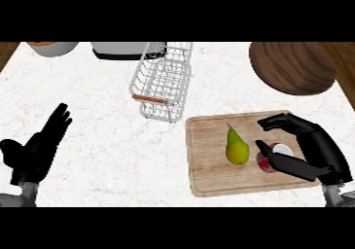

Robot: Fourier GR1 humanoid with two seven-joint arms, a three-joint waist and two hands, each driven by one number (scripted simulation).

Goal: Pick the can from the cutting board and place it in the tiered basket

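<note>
A small red can [272, 162] with a pale top stands on the wooden cutting board [208, 175], near its right side. My right hand [316, 146] arches over the can, thumb in front of it and fingers curved above and behind; no contact with the can shows. A green pear [237, 147] lies on the board just left of the can. The white wire tiered basket [164, 80] stands at the back centre of the counter. My left hand [35, 148] rests open at the lower left, fingers up.
A round dark wooden board [293, 65] lies at the back right. A pale appliance [122, 49] and a bowl with an orange rim [50, 47] sit along the back edge. White marble counter [101, 126] spreads between the hands.
</note>
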